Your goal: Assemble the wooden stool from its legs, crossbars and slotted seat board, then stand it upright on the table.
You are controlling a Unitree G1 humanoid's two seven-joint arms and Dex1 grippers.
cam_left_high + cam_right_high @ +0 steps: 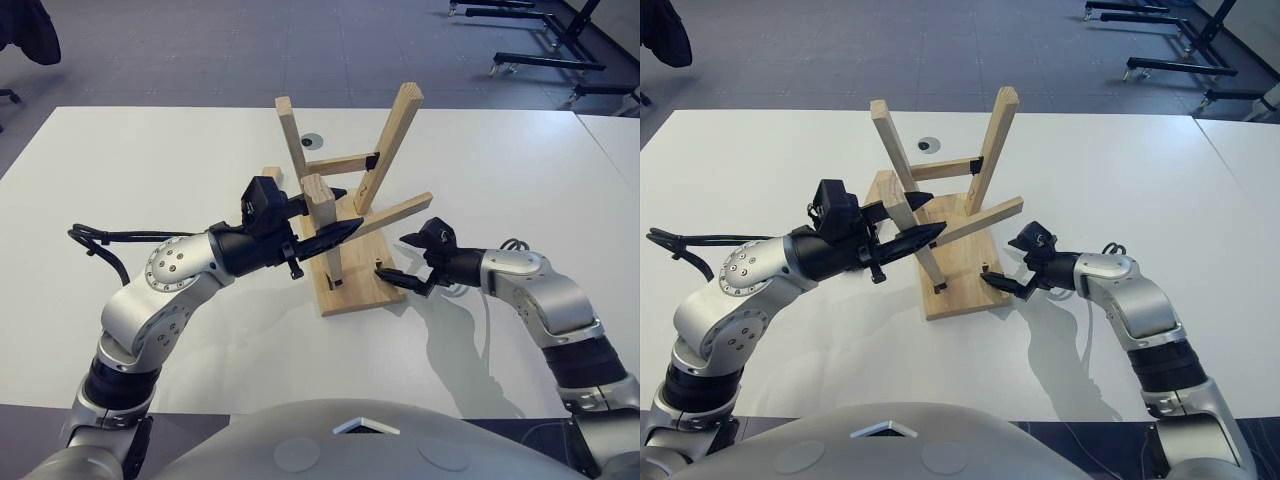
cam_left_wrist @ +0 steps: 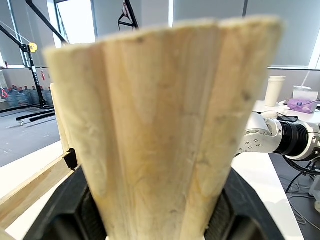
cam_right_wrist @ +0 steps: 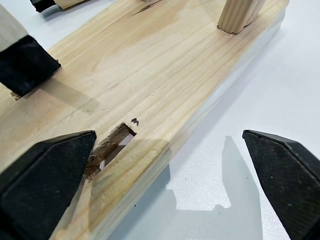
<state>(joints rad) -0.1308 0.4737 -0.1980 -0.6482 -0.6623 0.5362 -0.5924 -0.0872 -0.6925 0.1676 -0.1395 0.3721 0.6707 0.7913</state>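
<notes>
Our left fingers (image 1: 338, 233) gripped the upright leg (image 1: 322, 200) on the board (image 1: 362, 292). Our right fingers (image 3: 45, 172) stood open astride the board's corner, at its empty slot (image 3: 111, 146).

We recorded both head views under bright, even overhead light, which the white table (image 1: 120, 160) returned without hard glare. The right arm (image 1: 530, 290) cast a soft grey shadow (image 1: 450, 340) on the table toward the robot, so we placed the main source above and ahead. In the left wrist view the windows (image 2: 80, 20) were washed out, and the leg (image 2: 165, 130) clasped in the left gripper (image 1: 335, 212) stood evenly lit against them. In the right wrist view the spread fingers (image 3: 45, 175) of the right gripper (image 3: 169, 137) threw a hard-edged shade onto the table and darkened the seat board (image 3: 150, 65) beside its slot (image 3: 112, 145).
</notes>
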